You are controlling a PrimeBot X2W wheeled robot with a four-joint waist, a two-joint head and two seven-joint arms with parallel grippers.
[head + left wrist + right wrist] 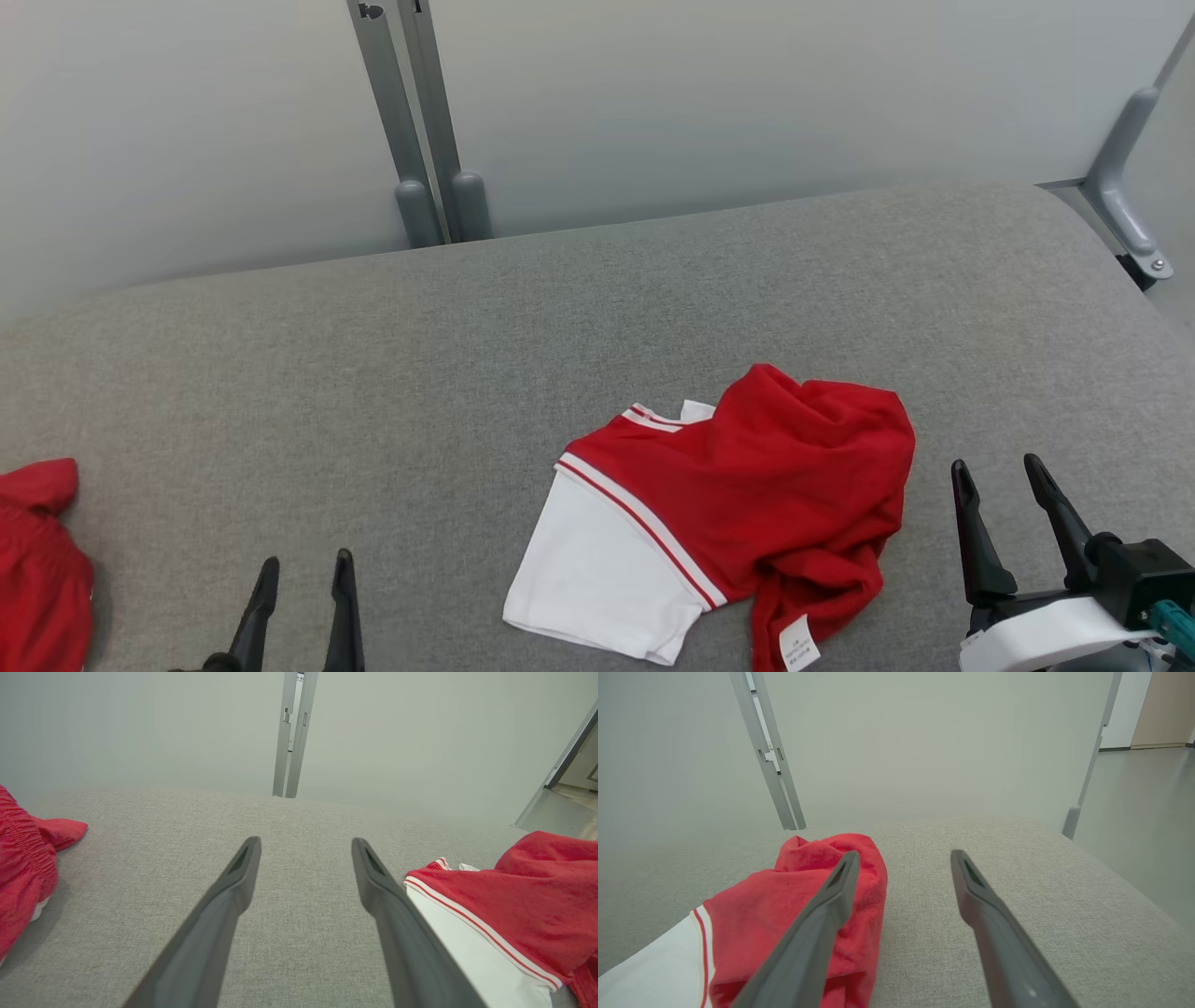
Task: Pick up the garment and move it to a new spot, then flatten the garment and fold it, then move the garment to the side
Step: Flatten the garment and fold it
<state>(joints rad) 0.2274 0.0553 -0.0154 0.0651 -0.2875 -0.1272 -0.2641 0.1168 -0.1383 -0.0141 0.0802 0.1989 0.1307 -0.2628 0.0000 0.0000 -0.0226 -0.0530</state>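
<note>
A crumpled red garment (pixel 747 495) with a white sleeve and red-white trim lies on the grey padded table (pixel 467 373), right of centre near the front edge. A white label shows at its lower hem. My right gripper (pixel 999 476) stands open just right of it, nothing between its fingers. In the right wrist view the garment (pixel 794 905) bunches up left of the gripper (pixel 903 858). My left gripper (pixel 303 569) stands open at the lower left, well left of the garment. From the left wrist, the garment (pixel 514 905) lies right of the open gripper (pixel 306 844).
A second red cloth (pixel 37 560) lies at the table's left front edge, also visible as red fabric (pixel 23 868) in the left wrist view. Grey metal posts (pixel 420 121) stand behind the table against a pale wall. A metal bracket (pixel 1120 187) is at the far right.
</note>
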